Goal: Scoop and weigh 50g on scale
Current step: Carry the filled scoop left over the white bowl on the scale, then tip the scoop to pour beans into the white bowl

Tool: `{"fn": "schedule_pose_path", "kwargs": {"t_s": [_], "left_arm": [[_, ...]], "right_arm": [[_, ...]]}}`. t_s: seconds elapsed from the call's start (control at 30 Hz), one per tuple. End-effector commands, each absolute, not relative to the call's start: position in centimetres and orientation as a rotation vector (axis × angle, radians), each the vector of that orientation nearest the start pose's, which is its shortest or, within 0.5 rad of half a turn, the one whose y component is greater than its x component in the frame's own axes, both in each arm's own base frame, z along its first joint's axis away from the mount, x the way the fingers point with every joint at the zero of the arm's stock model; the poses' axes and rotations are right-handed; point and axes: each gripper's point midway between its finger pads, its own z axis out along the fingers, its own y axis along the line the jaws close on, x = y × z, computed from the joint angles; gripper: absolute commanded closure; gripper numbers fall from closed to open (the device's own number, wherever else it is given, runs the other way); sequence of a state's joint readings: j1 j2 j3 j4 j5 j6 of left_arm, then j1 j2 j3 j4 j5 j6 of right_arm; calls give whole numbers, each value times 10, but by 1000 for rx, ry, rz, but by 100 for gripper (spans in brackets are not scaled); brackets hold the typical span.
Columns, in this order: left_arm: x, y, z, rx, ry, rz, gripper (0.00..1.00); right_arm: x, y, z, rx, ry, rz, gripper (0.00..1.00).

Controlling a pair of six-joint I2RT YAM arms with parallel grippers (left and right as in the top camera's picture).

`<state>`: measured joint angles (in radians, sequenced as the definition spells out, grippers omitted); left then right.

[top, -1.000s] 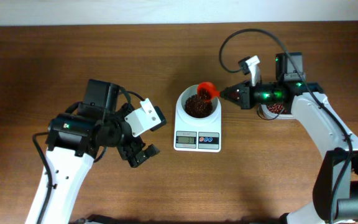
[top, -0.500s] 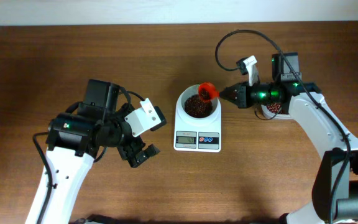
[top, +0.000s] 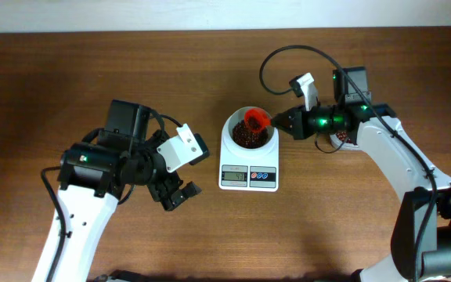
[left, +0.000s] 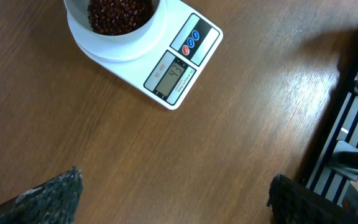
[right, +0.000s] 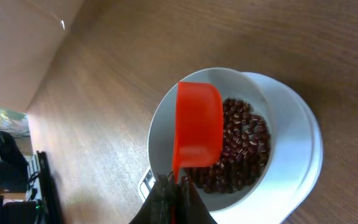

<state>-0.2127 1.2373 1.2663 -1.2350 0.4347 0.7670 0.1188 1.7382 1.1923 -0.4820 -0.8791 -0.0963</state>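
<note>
Now the right arm [top: 394, 153] has swung a little toward the left of the overhead frame since a second ago. Its black cable [top: 276, 56] loop has shifted with it. The orange scoop [top: 255, 121] has moved from the bowl's upper right rim to over the bowl's middle. The right gripper [top: 279, 123] is clenched tight on the scoop's handle, and the right wrist view shows the scoop [right: 197, 127] hanging just above the beans [right: 247, 149]. The left arm [top: 92, 168] has not moved. The left gripper [top: 175, 194] is spread wide and grasps nothing, at the left of the scale.

The brown wood-grain table [top: 210, 243] fills nearly the whole overhead frame, with a strip of white wall [top: 210, 14] along the top edge. The scale [top: 248, 177] stands at centre frame, its display toward the bottom. Its white bowl [top: 227, 133] sits on the platform, and the dark red-brown beans [top: 243, 139] lie heaped inside it.
</note>
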Motion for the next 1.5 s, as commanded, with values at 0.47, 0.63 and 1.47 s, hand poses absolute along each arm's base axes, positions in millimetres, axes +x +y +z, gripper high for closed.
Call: {"fn": "schedule_pose_path", "kwargs": {"t_s": [0.47, 0.63, 1.47], "left_arm": [[239, -127, 221, 1350, 2251, -432, 1], [239, -127, 221, 1350, 2251, -432, 1], [239, -127, 221, 1350, 2251, -432, 1]], "right_arm": [[385, 176, 151, -542, 2372, 991, 96], [383, 178, 153, -558, 2359, 1020, 96], [376, 200, 166, -689, 2341, 825, 96]]}}
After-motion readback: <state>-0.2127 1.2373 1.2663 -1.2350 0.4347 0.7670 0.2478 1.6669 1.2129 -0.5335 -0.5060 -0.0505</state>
